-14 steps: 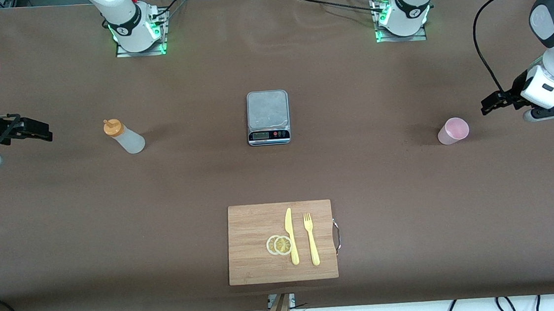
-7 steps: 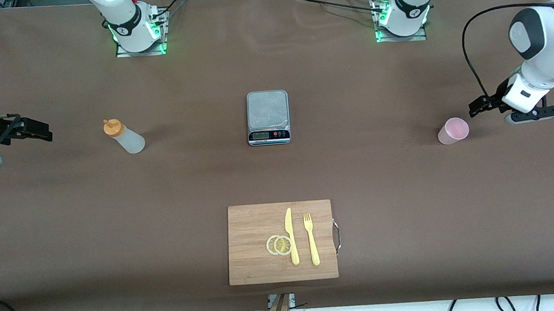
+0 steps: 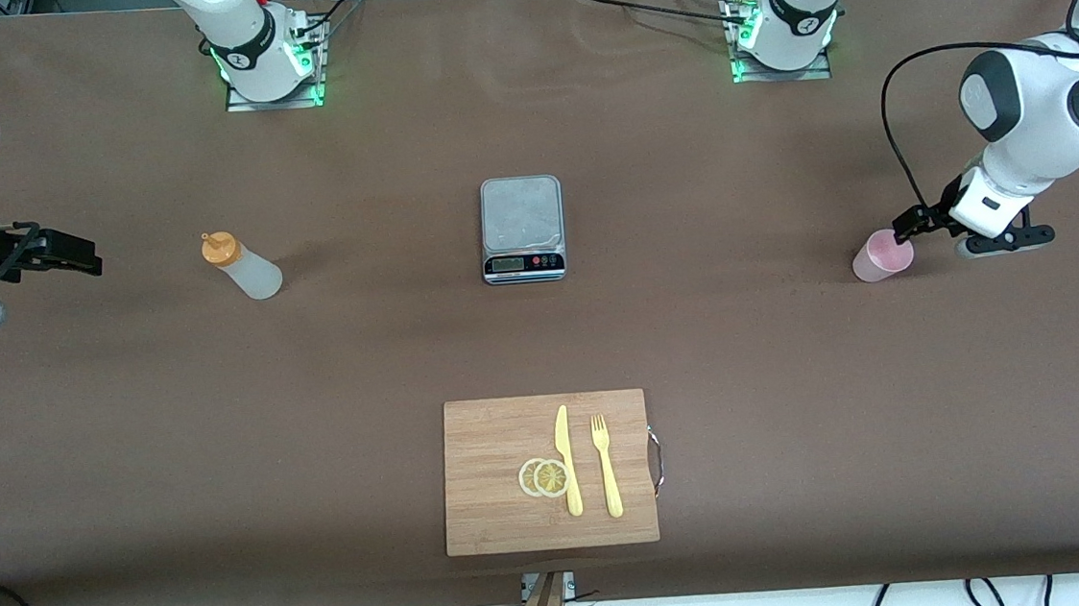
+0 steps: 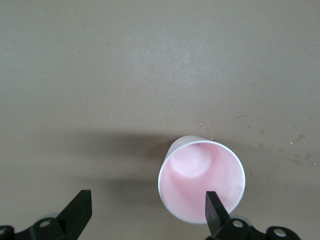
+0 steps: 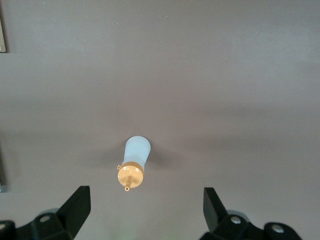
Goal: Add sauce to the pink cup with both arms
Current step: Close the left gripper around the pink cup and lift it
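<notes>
The pink cup stands upright and empty toward the left arm's end of the table. My left gripper hangs open just above its rim. In the left wrist view the cup lies off-centre, with one fingertip over its rim and the left gripper mostly over bare table. The sauce bottle, whitish with an orange cap, stands toward the right arm's end. My right gripper is open, off to the side of the bottle and apart from it. The right wrist view shows the bottle ahead of the open right gripper.
A kitchen scale sits at mid-table between bottle and cup. Nearer the front camera lies a wooden cutting board with two lemon slices, a yellow knife and a yellow fork.
The left arm has swung in from the table's end, bringing its open gripper over the pink cup's rim. The right arm, bottle and cup have not moved.
</notes>
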